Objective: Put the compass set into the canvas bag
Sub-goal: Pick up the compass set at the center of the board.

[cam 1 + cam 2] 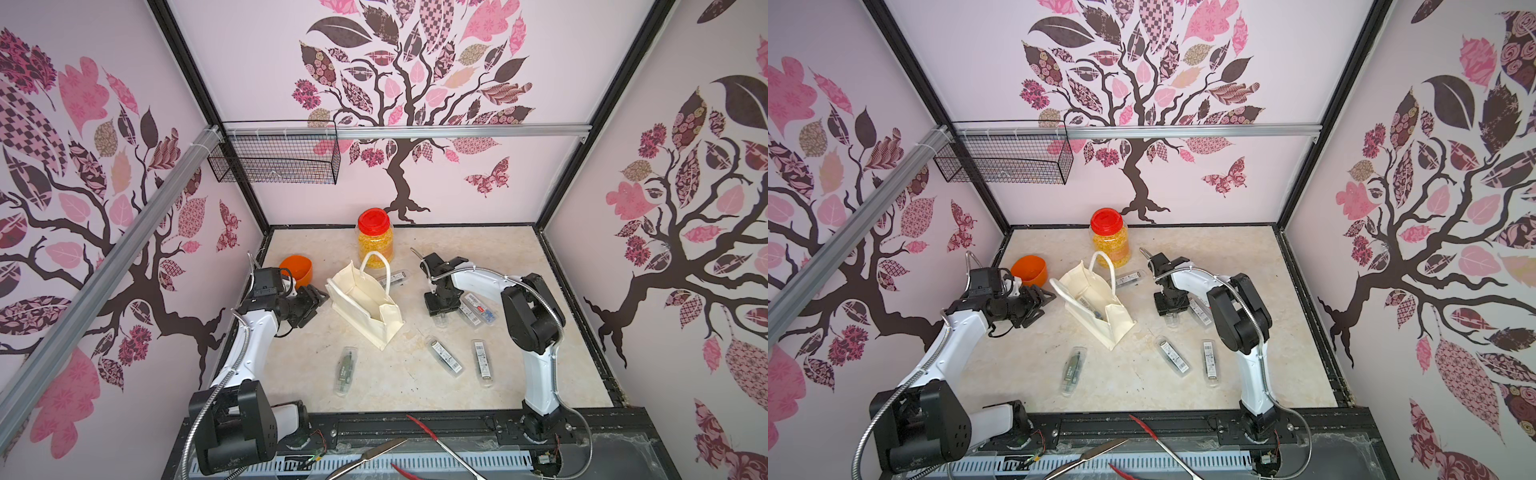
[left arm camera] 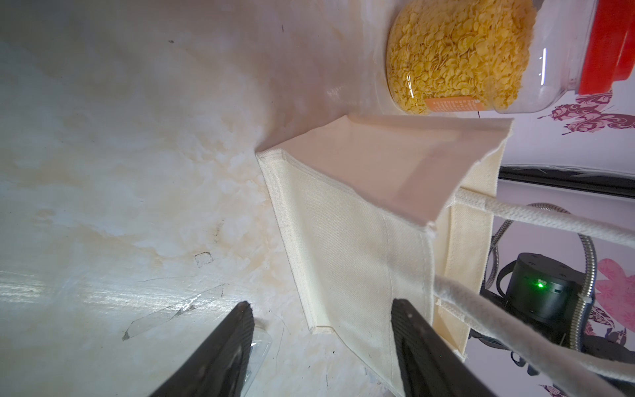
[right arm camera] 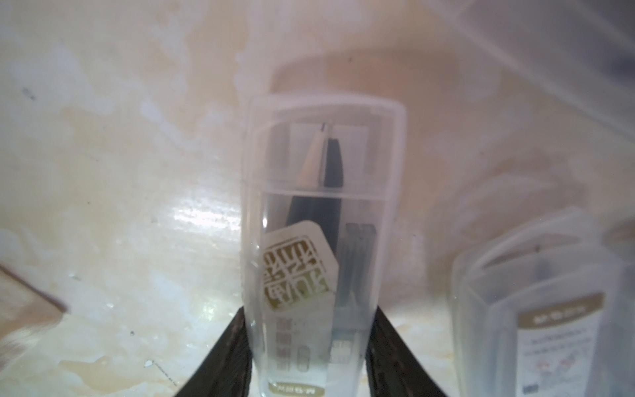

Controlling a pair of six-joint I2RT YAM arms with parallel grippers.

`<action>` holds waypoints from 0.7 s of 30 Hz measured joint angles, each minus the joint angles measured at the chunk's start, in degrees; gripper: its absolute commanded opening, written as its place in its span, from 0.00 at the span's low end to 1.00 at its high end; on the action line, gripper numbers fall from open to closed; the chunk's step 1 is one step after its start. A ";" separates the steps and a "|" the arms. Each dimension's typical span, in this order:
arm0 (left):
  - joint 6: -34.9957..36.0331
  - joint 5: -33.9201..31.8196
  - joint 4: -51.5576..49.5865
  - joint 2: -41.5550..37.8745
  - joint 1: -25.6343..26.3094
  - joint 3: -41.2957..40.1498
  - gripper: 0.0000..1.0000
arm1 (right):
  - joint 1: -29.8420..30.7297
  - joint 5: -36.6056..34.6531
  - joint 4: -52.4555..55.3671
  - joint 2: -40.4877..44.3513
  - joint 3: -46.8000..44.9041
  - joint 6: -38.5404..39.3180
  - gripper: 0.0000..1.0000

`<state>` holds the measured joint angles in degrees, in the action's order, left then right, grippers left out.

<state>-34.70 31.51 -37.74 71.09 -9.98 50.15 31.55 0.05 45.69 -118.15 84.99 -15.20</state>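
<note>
The cream canvas bag (image 1: 365,309) (image 1: 1100,320) stands open mid-table, handles up; a top view shows one clear case (image 1: 1090,308) lying inside it. My right gripper (image 1: 440,319) (image 3: 309,312) points down at the table right of the bag, shut on a compass set (image 3: 319,213), a clear plastic case with both fingers pressed on its sides. More compass sets lie beside it (image 1: 478,309), in front (image 1: 445,356) (image 1: 482,363) (image 1: 345,370) and behind the bag (image 1: 392,277). My left gripper (image 1: 322,297) (image 2: 323,306) hangs open by the bag's (image 2: 360,240) left side, holding nothing.
A red-lidded jar (image 1: 375,239) of yellow flakes stands behind the bag. An orange cup (image 1: 296,270) sits at the left wall behind my left wrist. A wire basket (image 1: 274,158) hangs on the back rail. Red-handled tongs (image 1: 432,436) lie on the front ledge.
</note>
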 measured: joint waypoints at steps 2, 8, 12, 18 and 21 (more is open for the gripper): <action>0.00 0.07 0.00 0.00 0.00 0.00 0.68 | 0.04 0.00 -0.26 0.28 -0.33 -0.02 0.41; -0.02 0.04 0.00 0.00 0.00 0.00 0.68 | 0.22 0.22 -0.52 1.84 -2.10 -0.02 0.41; -0.04 0.04 0.04 -0.02 0.07 0.09 0.68 | 0.24 0.22 -0.50 3.43 -2.67 -0.11 0.41; -0.24 0.02 0.15 -0.85 0.33 0.09 0.68 | 0.26 0.15 -0.39 6.45 -2.95 -0.44 0.41; -0.48 -0.02 0.57 -1.55 0.48 0.09 0.68 | 0.26 -0.15 0.28 8.70 -2.82 -0.42 0.41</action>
<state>-35.18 31.48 -37.17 69.54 -9.50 50.24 31.81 -0.10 45.98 -109.45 82.17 -15.62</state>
